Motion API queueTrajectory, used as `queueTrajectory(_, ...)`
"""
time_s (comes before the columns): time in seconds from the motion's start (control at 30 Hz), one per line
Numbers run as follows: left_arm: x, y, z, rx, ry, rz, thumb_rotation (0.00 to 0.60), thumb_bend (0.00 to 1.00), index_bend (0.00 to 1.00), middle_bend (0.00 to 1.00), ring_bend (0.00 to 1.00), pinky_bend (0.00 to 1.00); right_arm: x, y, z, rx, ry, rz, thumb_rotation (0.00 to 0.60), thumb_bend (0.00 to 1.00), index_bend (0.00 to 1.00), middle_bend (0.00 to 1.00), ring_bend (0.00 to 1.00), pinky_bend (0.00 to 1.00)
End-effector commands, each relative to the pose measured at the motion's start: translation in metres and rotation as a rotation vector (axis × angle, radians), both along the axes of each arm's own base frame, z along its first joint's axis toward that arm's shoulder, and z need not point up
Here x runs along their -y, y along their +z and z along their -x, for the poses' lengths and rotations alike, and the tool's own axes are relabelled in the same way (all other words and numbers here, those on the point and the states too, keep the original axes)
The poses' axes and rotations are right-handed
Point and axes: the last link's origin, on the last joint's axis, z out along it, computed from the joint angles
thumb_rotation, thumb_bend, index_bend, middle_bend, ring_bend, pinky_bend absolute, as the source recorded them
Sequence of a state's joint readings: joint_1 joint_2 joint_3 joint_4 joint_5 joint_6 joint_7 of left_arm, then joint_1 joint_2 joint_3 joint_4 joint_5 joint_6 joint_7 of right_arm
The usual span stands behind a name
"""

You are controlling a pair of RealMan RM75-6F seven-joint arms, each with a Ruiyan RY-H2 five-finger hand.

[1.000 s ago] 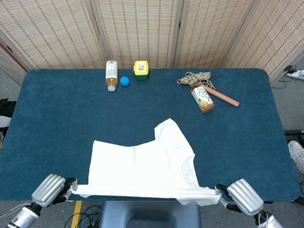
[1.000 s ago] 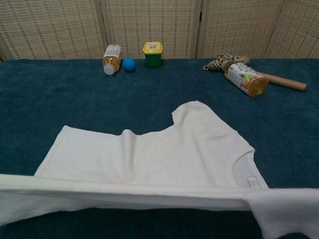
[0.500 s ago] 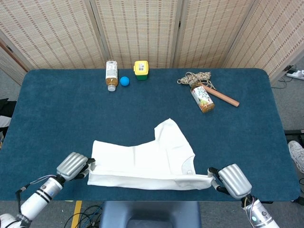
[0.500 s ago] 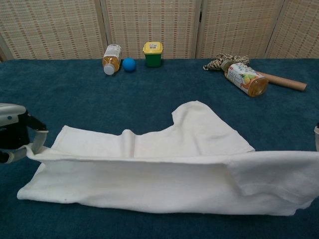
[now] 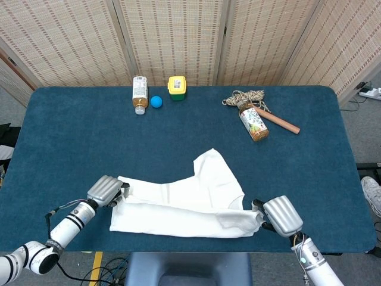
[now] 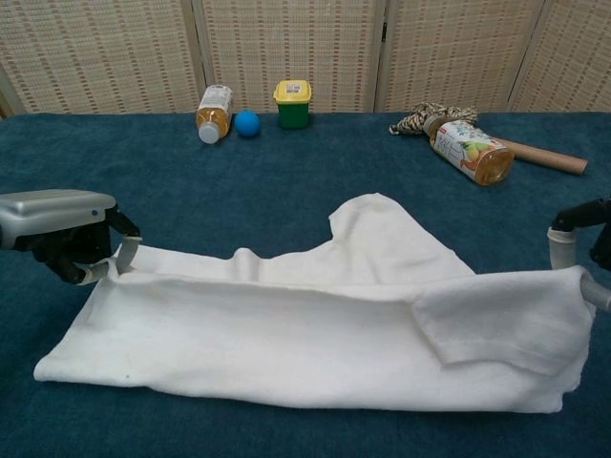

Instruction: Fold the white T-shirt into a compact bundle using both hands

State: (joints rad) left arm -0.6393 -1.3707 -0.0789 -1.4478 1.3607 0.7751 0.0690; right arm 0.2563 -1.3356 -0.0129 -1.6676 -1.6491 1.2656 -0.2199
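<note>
Left hand (image 5: 108,190): I pinch the white T-shirt (image 5: 181,208) edge.
Right hand (image 5: 278,215): I grip its other end.

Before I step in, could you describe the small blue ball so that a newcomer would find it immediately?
Look along the far edge of the blue table, left of centre. The blue ball sits between a lying drink bottle and a yellow-lidded green container. It is the only round, plain blue item there.

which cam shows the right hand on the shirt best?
Head view. The whole right hand shows from above, holding the folded edge of the white T-shirt at its right end. The chest view catches only its fingers at the frame's right edge, with the rest cut off.
</note>
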Motion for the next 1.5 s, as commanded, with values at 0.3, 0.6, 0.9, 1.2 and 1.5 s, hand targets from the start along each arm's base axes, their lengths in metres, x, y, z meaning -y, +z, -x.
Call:
queueTrajectory(0.3,-0.021,-0.010,0.001,-0.026,0.048,-0.016,0.600,0.58,0.62,0.97,0.88,0.98,0.016,-0.013,-0.006,0.002,-0.006,0.017,0.600,0.61,0.82,0.98,1.00,1.00)
queueTrajectory(0.6,-0.030,-0.014,0.005,-0.041,0.085,-0.033,0.600,0.58,0.60,0.97,0.88,0.98,0.028,-0.023,-0.006,-0.007,-0.001,0.024,0.600,0.61,0.82,0.98,1.00,1.00)
queueTrajectory(0.9,-0.031,-0.012,0.007,-0.045,0.113,-0.054,0.600,0.46,0.32,0.96,0.87,0.97,0.036,-0.032,-0.009,0.017,0.020,0.030,0.600,0.61,0.82,0.98,1.00,1.00)
queueTrajectory(1.2,-0.016,0.001,0.004,-0.026,0.142,-0.079,0.600,0.36,0.02,0.94,0.86,0.97,0.051,-0.044,-0.019,0.044,0.081,0.053,0.600,0.61,0.82,0.98,1.00,1.00)
queueTrajectory(1.5,0.001,0.023,0.006,0.040,0.187,-0.128,0.600,0.35,0.00,0.94,0.86,0.97,0.067,-0.051,-0.026,0.068,0.123,0.087,0.600,0.61,0.82,0.98,1.00,1.00)
